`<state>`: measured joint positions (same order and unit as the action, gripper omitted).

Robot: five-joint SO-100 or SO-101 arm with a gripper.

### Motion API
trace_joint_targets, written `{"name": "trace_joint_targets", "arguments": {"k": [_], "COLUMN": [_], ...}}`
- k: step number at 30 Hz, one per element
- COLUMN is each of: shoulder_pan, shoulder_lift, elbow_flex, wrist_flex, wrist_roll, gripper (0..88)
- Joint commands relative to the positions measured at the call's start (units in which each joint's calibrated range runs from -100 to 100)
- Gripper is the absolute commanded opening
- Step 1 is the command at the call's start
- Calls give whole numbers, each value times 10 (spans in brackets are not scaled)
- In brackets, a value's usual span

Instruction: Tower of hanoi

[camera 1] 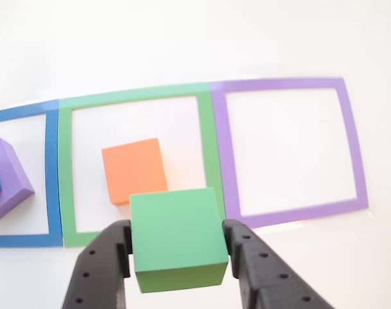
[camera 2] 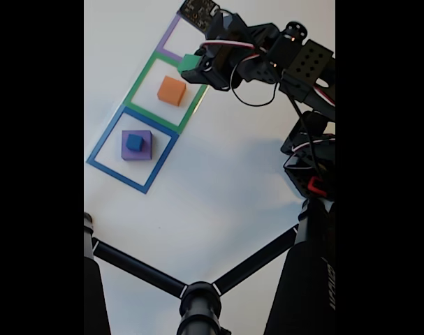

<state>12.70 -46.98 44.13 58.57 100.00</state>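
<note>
Fingers of the tool (camera 1: 178,257) clamp the green block (camera 1: 176,237) on 2 sides, lifted above the green outline (camera 1: 66,174), where the orange block (camera 1: 134,170) lies; blue block (camera 2: 134,142) tops purple block (camera 2: 143,152).

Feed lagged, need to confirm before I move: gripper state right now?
Gripper: closed on the green block, held above the table.

Matte green block (camera 1: 177,235), smooth table (camera 1: 182,38)
</note>
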Motion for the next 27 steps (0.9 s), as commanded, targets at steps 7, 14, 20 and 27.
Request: {"name": "trace_joint_targets", "arguments": {"k": [7,14,20,27], "shoulder_pan": [45,118,192,229], "shoulder_lift": [-7,-12,-10,-5], "elbow_flex": [-317,-323,-282,-159], "wrist_flex": [308,322,292,138], "wrist_roll": [0,0,0,0], "gripper": [96,96,96,94]}}
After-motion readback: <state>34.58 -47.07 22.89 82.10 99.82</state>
